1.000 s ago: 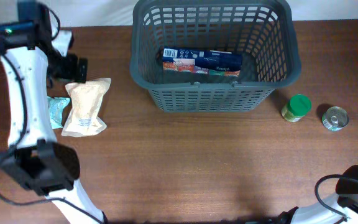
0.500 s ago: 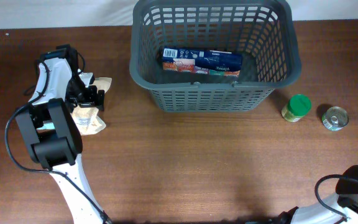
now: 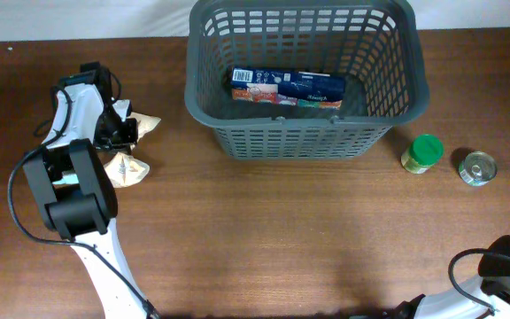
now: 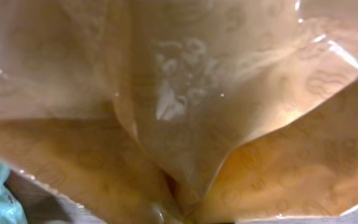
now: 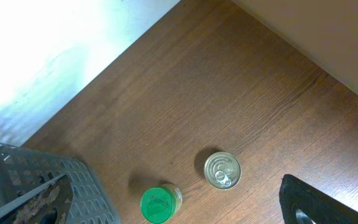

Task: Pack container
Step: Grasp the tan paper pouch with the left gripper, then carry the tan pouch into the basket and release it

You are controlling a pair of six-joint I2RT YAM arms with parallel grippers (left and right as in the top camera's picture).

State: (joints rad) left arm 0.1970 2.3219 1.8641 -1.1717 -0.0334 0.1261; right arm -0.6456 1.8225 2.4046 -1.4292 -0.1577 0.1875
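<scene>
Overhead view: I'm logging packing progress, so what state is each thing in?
basket: upright, blue packages lying inside
tan pouch: on table, crumpled, pinched by left gripper
green-lidded jar: upright, lid on, outside basket
can: upright, pull-tab lid sealed, outside basket
right gripper: open, empty

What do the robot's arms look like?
The left arm is made of white tubes with chunky black joints. A thin black cable loops beside it, and one joint has a small green light. The left gripper is black. The right arm barely shows: a black joint, a white part below it and a black cable. Its fingers are dark.
</scene>
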